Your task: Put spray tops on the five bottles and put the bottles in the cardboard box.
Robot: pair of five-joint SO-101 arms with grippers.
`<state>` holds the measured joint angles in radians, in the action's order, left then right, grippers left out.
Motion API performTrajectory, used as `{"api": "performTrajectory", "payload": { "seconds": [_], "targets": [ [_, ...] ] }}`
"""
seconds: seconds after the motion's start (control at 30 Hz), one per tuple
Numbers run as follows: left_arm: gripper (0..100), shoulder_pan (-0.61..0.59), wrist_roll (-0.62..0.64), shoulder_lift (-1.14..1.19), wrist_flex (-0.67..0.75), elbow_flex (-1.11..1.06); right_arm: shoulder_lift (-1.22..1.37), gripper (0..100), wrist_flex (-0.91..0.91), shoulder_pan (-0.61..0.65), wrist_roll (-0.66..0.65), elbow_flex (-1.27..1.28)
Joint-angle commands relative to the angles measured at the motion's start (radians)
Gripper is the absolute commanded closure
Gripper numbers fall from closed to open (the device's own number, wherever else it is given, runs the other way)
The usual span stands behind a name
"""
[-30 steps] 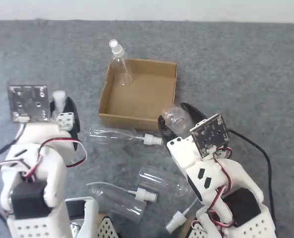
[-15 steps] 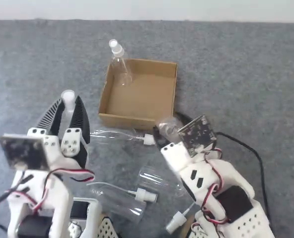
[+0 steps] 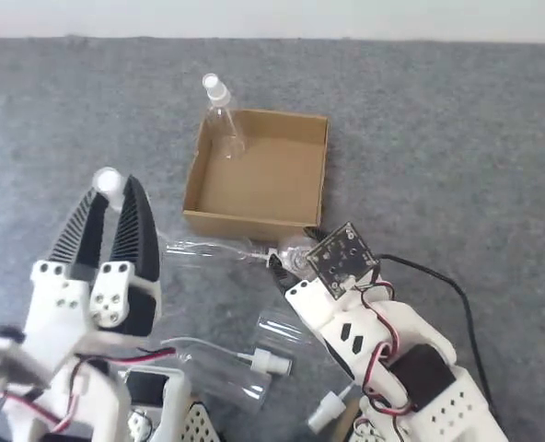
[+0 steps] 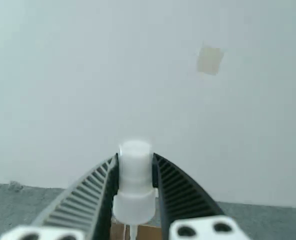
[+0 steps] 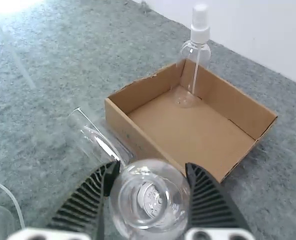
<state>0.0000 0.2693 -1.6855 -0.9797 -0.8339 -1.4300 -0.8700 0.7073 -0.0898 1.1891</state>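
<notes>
While the raised left gripper (image 4: 135,159) pinches a top (image 4: 135,192), the right gripper (image 5: 149,170) clamps a bottle (image 5: 149,202) by the box (image 3: 252,224).

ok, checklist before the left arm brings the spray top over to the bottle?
1. Spray top held in left gripper: ok.
2. Uncapped bottle held in right gripper, mouth open: ok.
3. Top lined up with bottle mouth: not ok, the grippers are well apart.
4. Grips firm enough for twisting: cannot tell.
5. Room in cardboard box: ok, one capped bottle stands in a corner.
</notes>
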Motion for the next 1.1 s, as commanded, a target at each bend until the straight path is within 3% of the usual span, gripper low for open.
{"api": "performTrajectory", "payload": {
  "seconds": [0.0,0.13,0.33,0.53,0.77,1.07],
  "targets": [
    [99,0.054,0.014,-0.012,0.051,0.012,-0.021,92.0,0.022,0.01,-0.011,-0.017],
    [99,0.097,0.012,-0.012,0.081,0.008,-0.021,92.0,0.024,0.016,-0.017,-0.017],
    [99,0.101,0.012,-0.014,0.126,0.01,-0.021,92.0,0.048,0.143,-0.149,0.044],
    [99,0.104,0.018,-0.014,0.118,0.007,-0.021,92.0,0.11,0.165,-0.16,0.081],
    [99,0.252,0.018,-0.015,0.064,0.008,-0.012,92.0,0.125,0.165,-0.176,0.083],
    [99,0.336,0.02,-0.015,0.064,-0.028,-0.01,92.0,0.124,0.202,-0.178,0.083]
  ]
}}
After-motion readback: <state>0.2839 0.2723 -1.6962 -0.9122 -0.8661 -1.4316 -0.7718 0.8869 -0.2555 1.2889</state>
